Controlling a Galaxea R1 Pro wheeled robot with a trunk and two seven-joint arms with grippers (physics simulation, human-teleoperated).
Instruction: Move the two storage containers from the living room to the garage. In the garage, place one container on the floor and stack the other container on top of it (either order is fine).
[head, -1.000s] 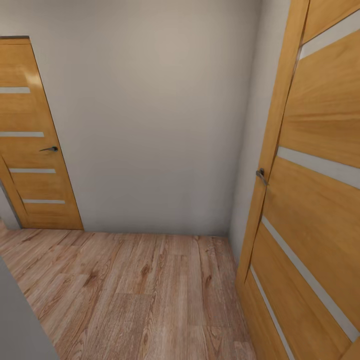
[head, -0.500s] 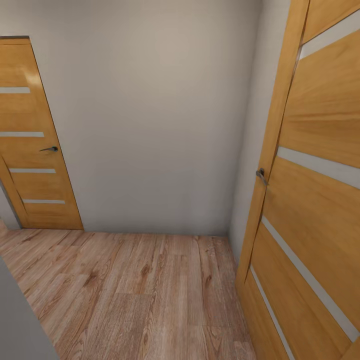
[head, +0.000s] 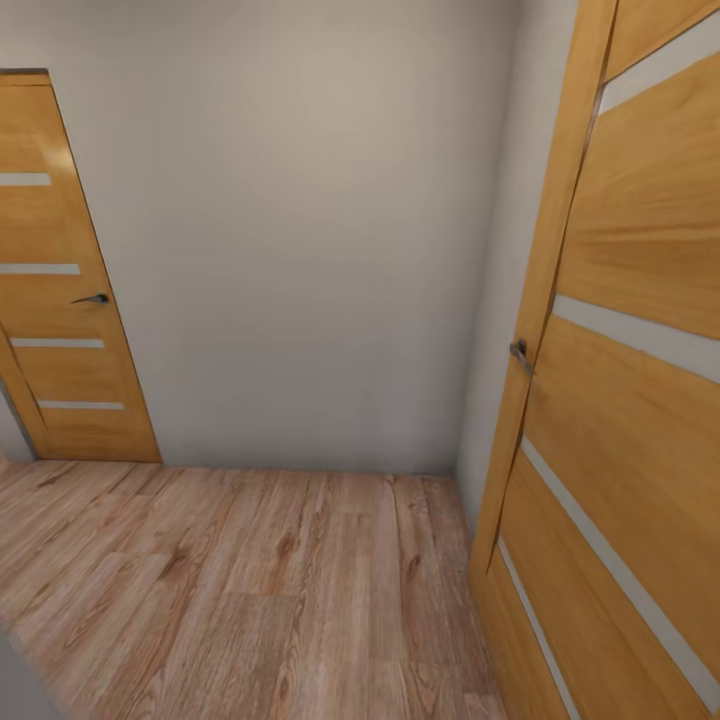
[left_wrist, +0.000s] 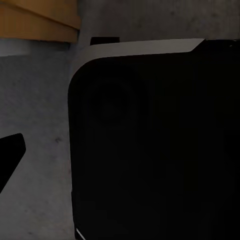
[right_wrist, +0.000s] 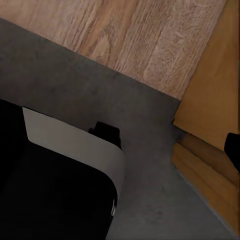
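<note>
Door (head: 60, 290) at left, wall (head: 300, 230) ahead, door (head: 630, 400) at right

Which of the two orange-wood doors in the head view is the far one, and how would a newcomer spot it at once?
Start from the plain pale wall straight ahead above the wood-plank floor. The far door stands at that wall's left end, with four pale horizontal slits and a small dark handle. Unlike the big near door at the right edge, it looks smaller and more distant.

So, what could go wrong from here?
1. The open door sits close on the right; its handle could snag the robot as it moves.
2. The wall ahead leaves little turning room.
3. The wood floor meets grey concrete at a threshold, which might jolt the base.
</note>
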